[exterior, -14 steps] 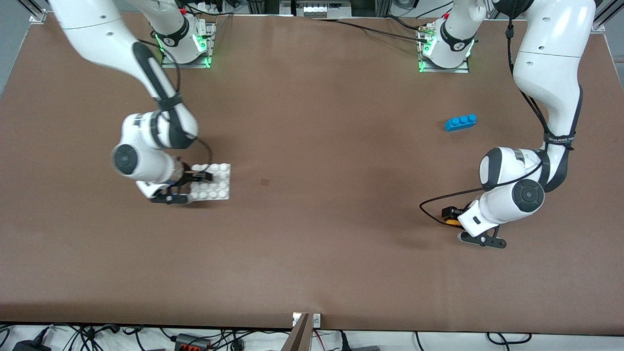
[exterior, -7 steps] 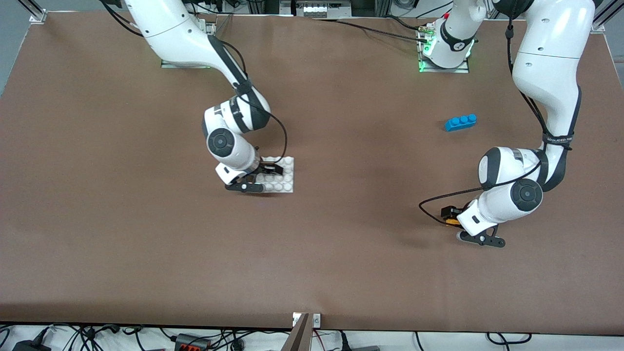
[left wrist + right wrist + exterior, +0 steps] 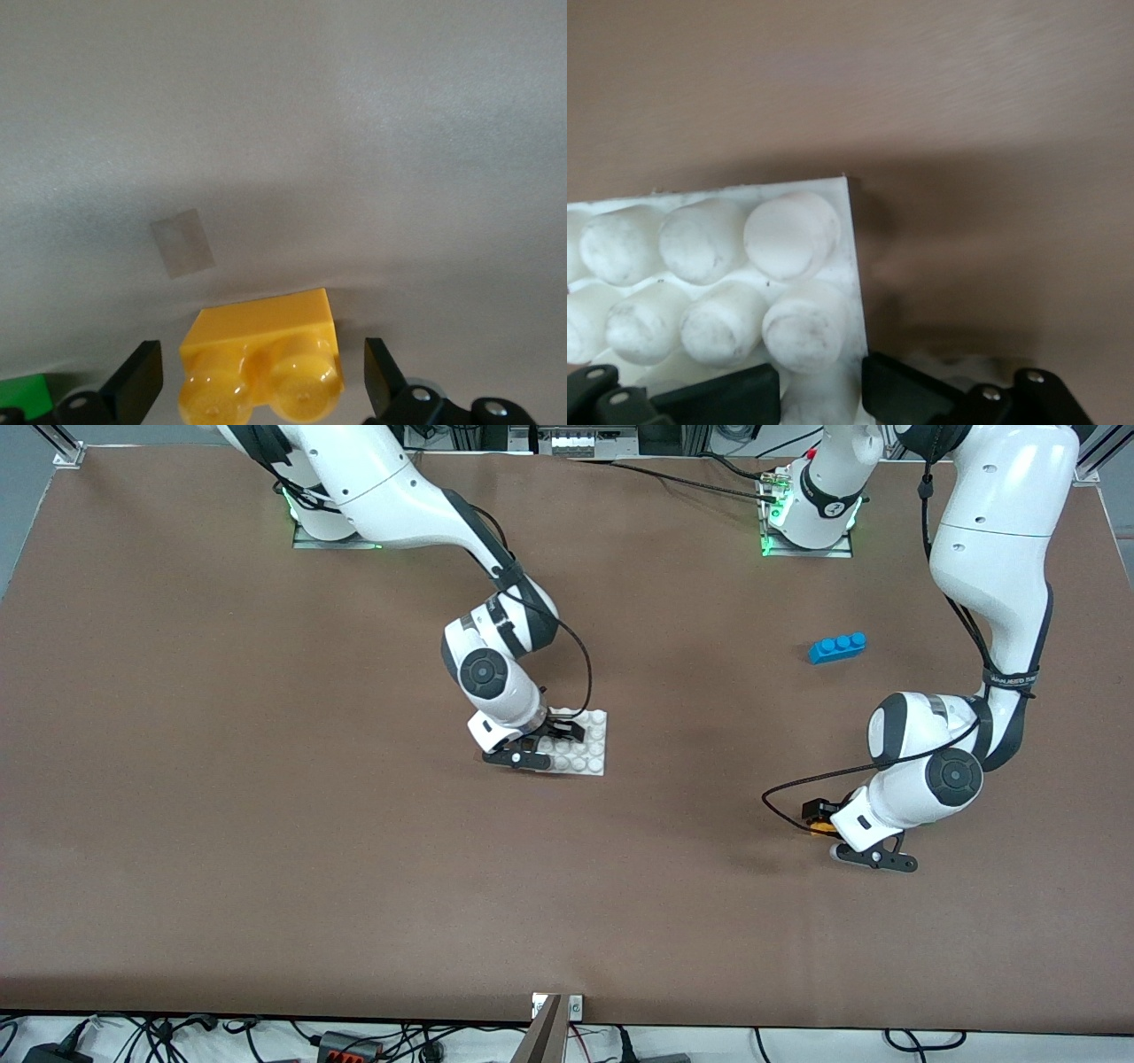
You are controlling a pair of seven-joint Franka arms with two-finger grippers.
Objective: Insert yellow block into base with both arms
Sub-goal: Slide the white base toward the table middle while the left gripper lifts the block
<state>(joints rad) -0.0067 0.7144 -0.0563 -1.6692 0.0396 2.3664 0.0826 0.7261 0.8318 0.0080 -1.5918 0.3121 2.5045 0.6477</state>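
You see the yellow block (image 3: 260, 367) on the brown table (image 3: 266, 868) near the left arm's end, between the spread fingers of the left gripper (image 3: 263, 381), untouched. A green brick (image 3: 22, 394) lies just beside it. The right gripper (image 3: 551, 737) is clamped on the white base (image 3: 589, 753) at mid-table. A blue three-stud brick (image 3: 837, 646) lies farther from the front camera than the block. Cables (image 3: 354, 1041) trail along the table's near edge.

Right tool (image 3: 560, 734) gripping base (image 3: 585, 746), left tool (image 3: 819, 815) over yellow block (image 3: 824, 829)
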